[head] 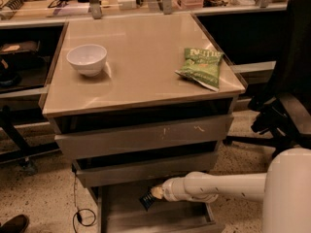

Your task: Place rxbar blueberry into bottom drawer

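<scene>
The rxbar blueberry (146, 201), a small dark blue bar, is held at the tip of my gripper (151, 196). The white arm reaches in from the lower right. The gripper and bar hover just over the back left part of the open bottom drawer (160, 219), a shallow grey tray pulled out below the two upper drawers. The bar is tilted, its lower end pointing down at the drawer floor.
A white bowl (87, 58) and a green chip bag (200, 67) lie on the cabinet top (141, 72). The two upper drawers (146, 135) stand slightly out. A black office chair (286, 106) is at the right. A cable (80, 212) lies on the floor at the left.
</scene>
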